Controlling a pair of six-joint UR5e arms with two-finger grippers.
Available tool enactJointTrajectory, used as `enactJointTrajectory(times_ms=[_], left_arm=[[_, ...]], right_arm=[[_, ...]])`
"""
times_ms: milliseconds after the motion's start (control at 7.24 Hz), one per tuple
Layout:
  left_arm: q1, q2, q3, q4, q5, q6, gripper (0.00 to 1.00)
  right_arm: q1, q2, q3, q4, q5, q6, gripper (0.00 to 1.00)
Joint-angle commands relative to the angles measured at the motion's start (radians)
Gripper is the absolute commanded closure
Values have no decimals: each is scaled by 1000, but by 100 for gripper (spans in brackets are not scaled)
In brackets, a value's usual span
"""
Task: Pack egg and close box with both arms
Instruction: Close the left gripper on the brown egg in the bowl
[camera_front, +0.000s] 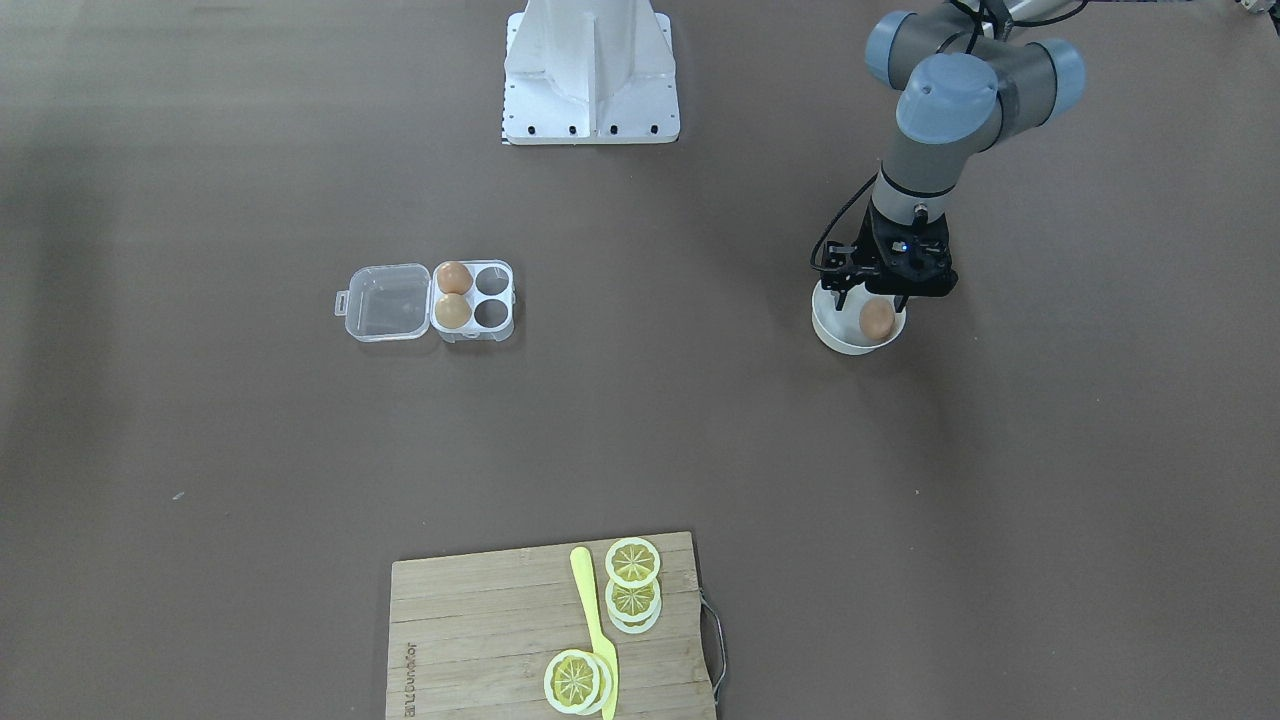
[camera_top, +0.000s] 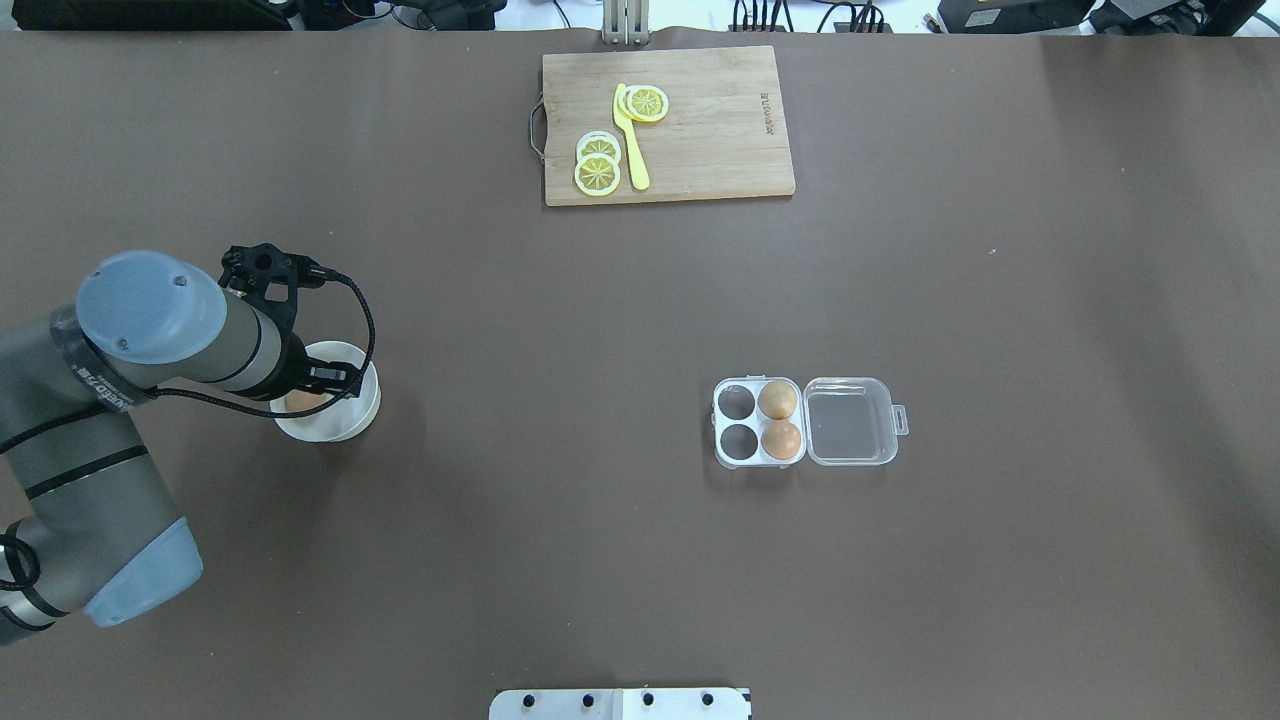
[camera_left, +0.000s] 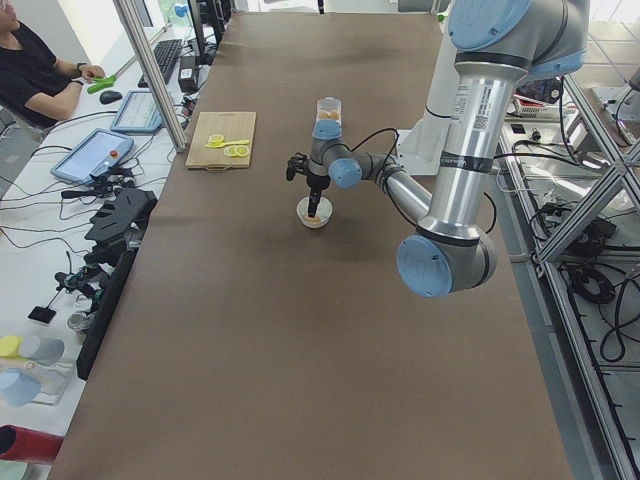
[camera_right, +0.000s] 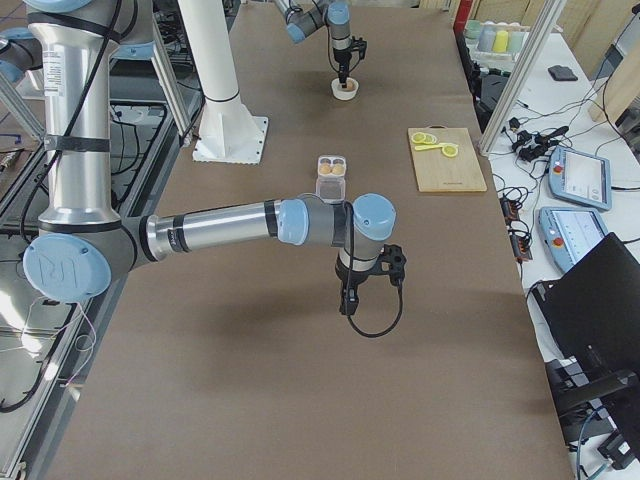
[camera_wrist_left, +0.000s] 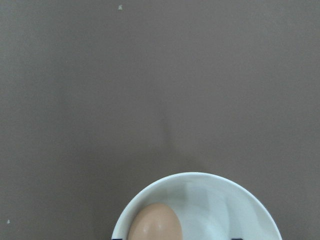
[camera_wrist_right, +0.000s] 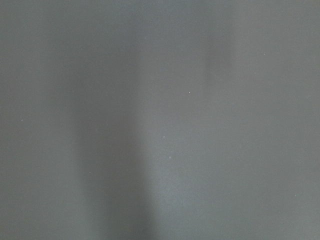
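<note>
Currently, seen from overhead, the small square clear plastic egg box (camera_top: 850, 420) lies open right of the desk (camera_top: 600, 560) centre, its lid flat on the 3 o'clock side. Two tan-brown eggs (camera_top: 777, 399) fill the cups next to the lid; the two cups (camera_top: 737, 402) on the 9 o'clock side are empty. A third small tan-brown egg (camera_top: 303, 402) rests in a round white bowl (camera_top: 360, 405), well apart at the box's 9 o'clock.

The left end effector (camera_front: 876, 298) hangs just over this bowl, fingers spread wide, the egg apparently not gripped. The right end effector (camera_right: 347, 303) hovers above bare desk; whether it is wide or narrow cannot be told.

By this evidence the grasp, the transfer and the lid closure are all outstanding.

The desk covering is matte brown. A wooden cutting board (camera_top: 720, 120) with yellow lemon slices (camera_top: 597, 172) sits at 12 o'clock. Tablets, cables and a seated operator (camera_left: 40, 75) edge the room.
</note>
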Motion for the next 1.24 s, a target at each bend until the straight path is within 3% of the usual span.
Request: enactJointTrajectory(times_ms=[0,1105], left_arm=[[3,-12,20,-1,1,1,21],[5,-12,37,-1,2,4,21]], right_arm=[[0,2,0,0,0,0,0],[0,8,2,0,0,2,0]])
